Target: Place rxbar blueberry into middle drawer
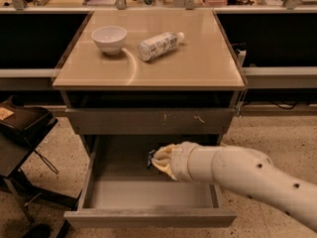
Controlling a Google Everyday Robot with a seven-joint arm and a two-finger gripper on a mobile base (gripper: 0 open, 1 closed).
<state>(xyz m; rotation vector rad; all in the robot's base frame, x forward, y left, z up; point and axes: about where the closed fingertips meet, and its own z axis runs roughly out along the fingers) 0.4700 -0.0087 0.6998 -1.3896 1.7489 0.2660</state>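
Observation:
The middle drawer (148, 216) stands pulled open below the counter, with a plain grey front and a smooth grey floor. My gripper (156, 158) reaches in from the right on a white arm and sits above the back of the drawer's floor. It is shut on the rxbar blueberry (151, 157), of which only a small dark end shows at the fingertips. The bar is held above the drawer floor, not resting on it.
A white bowl (109, 37) and a white-labelled plastic bottle (158, 45) lying on its side sit on the tan counter (198, 58). A shut drawer front with pale scratches (148, 121) is above the open drawer. A dark chair (22, 128) stands at the left.

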